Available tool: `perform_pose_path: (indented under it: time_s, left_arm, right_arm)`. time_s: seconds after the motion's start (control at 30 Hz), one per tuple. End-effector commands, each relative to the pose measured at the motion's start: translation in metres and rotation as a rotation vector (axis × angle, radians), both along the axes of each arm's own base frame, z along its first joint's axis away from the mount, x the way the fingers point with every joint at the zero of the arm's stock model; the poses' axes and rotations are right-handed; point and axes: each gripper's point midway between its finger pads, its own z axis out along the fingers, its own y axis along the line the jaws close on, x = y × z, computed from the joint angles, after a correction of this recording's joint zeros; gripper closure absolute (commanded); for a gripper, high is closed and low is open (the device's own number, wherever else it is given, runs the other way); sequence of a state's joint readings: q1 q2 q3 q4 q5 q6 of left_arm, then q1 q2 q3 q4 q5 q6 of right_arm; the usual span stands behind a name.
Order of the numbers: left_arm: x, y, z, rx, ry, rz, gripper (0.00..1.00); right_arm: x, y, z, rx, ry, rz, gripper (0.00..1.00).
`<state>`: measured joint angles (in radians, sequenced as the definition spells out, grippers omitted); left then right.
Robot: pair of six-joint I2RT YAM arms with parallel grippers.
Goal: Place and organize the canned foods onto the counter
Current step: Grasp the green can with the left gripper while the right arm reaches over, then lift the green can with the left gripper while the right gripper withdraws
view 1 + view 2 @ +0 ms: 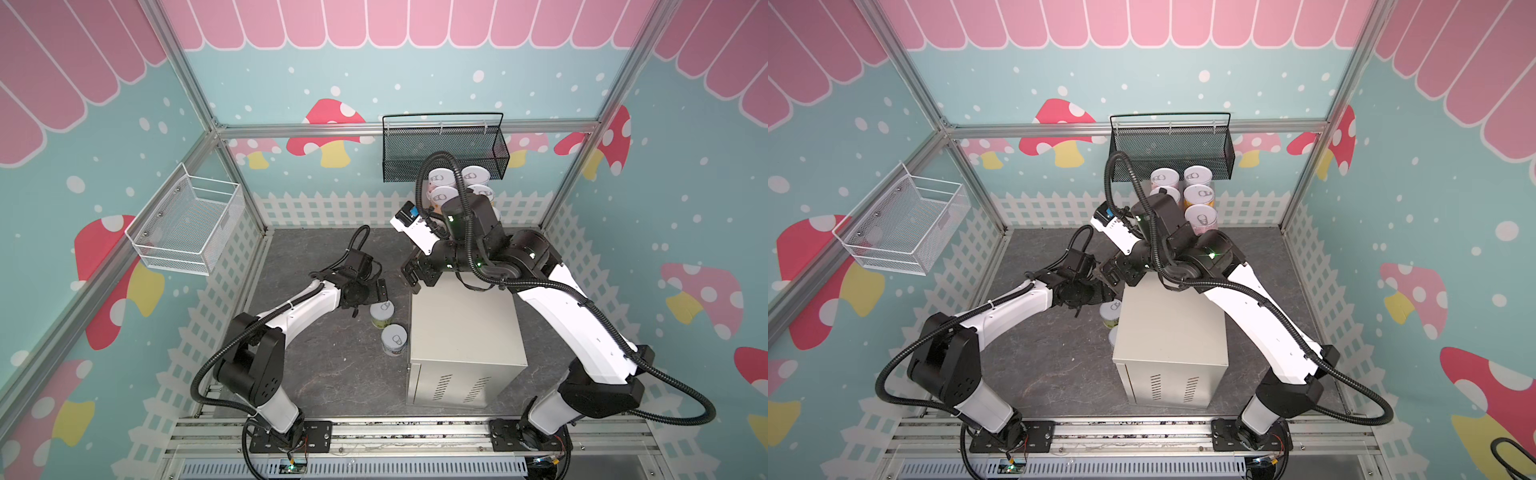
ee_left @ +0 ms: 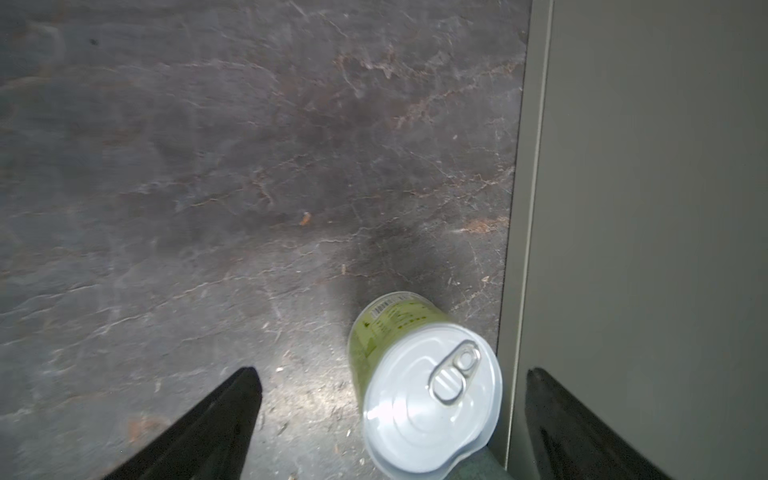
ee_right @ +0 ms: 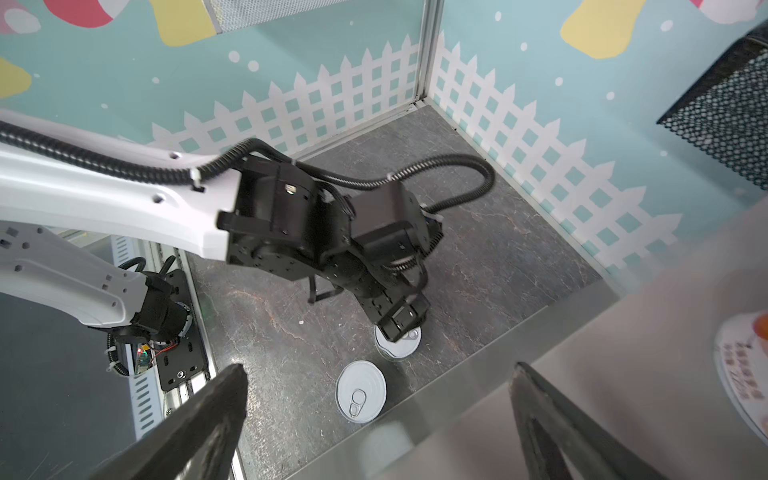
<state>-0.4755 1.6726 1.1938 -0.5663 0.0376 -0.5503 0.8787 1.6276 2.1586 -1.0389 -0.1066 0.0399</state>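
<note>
The right arm rises from the lower right of the frame and leans over the worktop. It folds at the elbow near the centre and turns its wrist down and to the left. That puts the right pincer at the worktop's left edge, about midway along it. In the right wrist view this pincer is spread wide and holds nothing.

The left arm comes up from the lower left, stretched low across the stone base. Its wrist tips down just left of the worktop. The left pincer hangs over the green can. In the left wrist view its jaws are wide, with the can's lid between them and neither finger touching it.

The worktop stands right of centre with its vent slits facing the bottom of the frame. Its near half is bare. A black basket hangs on the back wall at the upper centre, and a white basket on the left wall.

Five cans stand upright in a tight cluster at the worktop's far end, under the black basket. The right arm's elbow and cable hide part of them in both top views. The green can stands upright on the stone base, just beside the worktop's left wall. A second can stands near it, lower in the frame. The worktop's edge hides most of that can in a top view.
</note>
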Motion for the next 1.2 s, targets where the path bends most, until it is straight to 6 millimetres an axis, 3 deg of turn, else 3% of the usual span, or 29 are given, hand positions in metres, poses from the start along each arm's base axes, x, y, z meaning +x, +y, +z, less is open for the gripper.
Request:
perform_pose_path:
  time_s: [0.0,0.23,0.57,1.17]
  left_arm:
    - [0.01,-0.016,0.008,0.015,-0.033,0.015,0.01]
    - [0.002,-0.024,-0.018,0.165,0.011,0.011,0.01]
    - [-0.009,-0.025,-0.047,0.248,0.075,0.013,0.03]
    - [-0.02,-0.014,-0.026,0.21,0.053,0.017,0.26]
  right_arm:
    - [-0.009,0.0,-0.009,-0.091,-0.014,-0.011,0.0]
    - [-0.032,-0.003,-0.013,-0.108,-0.025,-0.018,0.0]
    - [-0.043,-0.019,-0.021,-0.121,-0.023,-0.038,0.0]
    - [-0.037,-0.033,-0.021,-0.133,-0.063,-0.097,0.01]
